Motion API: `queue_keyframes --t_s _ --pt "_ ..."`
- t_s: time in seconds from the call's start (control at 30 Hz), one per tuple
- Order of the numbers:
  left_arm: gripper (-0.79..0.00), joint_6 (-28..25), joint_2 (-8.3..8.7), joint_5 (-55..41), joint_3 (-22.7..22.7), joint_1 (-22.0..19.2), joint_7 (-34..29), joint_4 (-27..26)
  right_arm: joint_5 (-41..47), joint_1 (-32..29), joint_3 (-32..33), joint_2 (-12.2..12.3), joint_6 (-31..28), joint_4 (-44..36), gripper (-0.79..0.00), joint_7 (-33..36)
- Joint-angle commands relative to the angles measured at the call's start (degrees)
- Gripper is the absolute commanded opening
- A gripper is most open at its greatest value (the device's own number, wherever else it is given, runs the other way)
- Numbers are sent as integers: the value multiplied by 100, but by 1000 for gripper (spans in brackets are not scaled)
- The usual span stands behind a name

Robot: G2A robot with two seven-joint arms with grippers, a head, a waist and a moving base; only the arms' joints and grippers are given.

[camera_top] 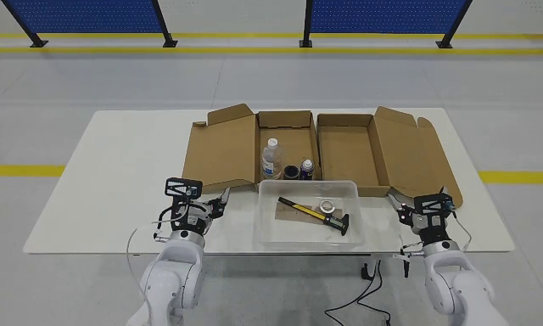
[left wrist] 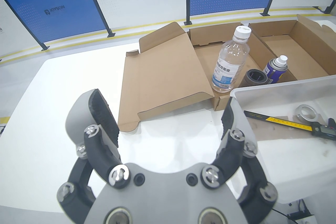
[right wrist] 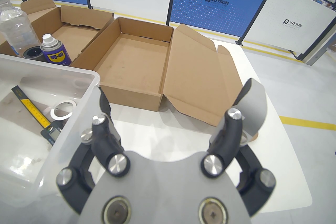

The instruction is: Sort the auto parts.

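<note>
Both claws are hanging open & empty, L gripper (left wrist: 164,101) just outside one end wall of the clear bin (camera_top: 310,182), R gripper (right wrist: 174,93) just outside the other. Caliper (camera_top: 312,214) is lying flat in the bin w/ the metal ring (camera_top: 327,207) just beside it. Its long axis is running diagonally, thin beam end toward the L gripper, display head toward the R gripper. I'm judging the R gripper nearer the head & ring, so the pick is prob. calling for a reach inward over that wall.
</note>
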Motion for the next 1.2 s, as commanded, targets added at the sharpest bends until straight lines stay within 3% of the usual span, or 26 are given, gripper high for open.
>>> queue_keyframes --t_s 0.0,0.23,0.47,0.77,1.17 --pt "0 0 0 0 0 0 1 0 100 58 61 -5 24 -62 0 -35" --pt "0 0 0 0 0 0 1 0 31 361 175 23 -349 -480 0 792" --pt "0 0 0 0 0 0 1 0 209 1196 64 58 -1001 -940 0 2081" --pt "0 0 0 0 0 0 1 0 668 1796 -522 62 -1673 -1395 0 3409" --pt "0 0 0 0 0 0 1 0 1263 2854 -1737 -41 -1362 -558 0 5784"
